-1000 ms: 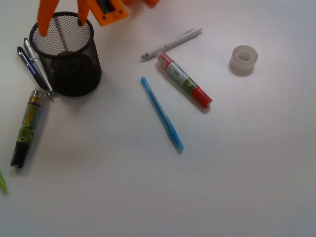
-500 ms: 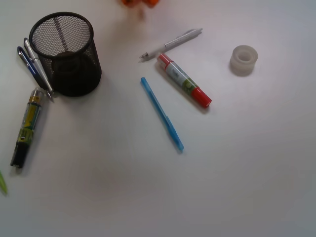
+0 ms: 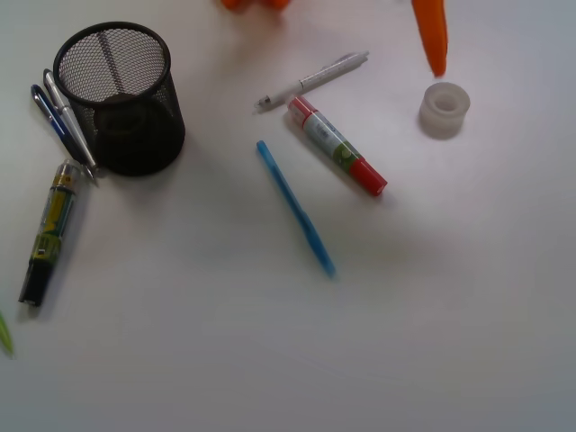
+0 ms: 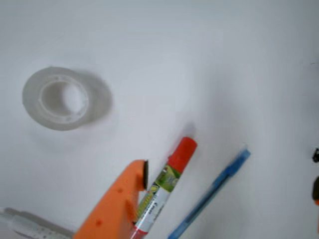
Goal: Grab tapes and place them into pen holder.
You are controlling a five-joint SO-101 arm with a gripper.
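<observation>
The translucent whitish tape (image 3: 444,110) lies flat on the white table at the right; the wrist view has this tape (image 4: 60,98) at upper left. One orange finger (image 3: 434,40) hangs just above and behind it. My gripper (image 4: 230,172) is open wide and holds nothing: in the wrist view its left finger (image 4: 122,201) partly hides the red-capped marker, and the other jaw barely shows at the right edge. The black mesh pen holder (image 3: 117,97) stands upright at the far left, with dark shapes in its bottom that I cannot make out. No other tapes lie on the table.
A silver pen (image 3: 310,81), a red-capped marker (image 3: 337,159) and a blue pen (image 3: 295,207) lie mid-table between holder and tape. Two pens (image 3: 58,117) lean by the holder's left side, with a yellow-green marker (image 3: 49,229) below them.
A second ago the gripper was over the pen holder. It then left the front view, and one finger has now come in at the right, above the translucent tape.
</observation>
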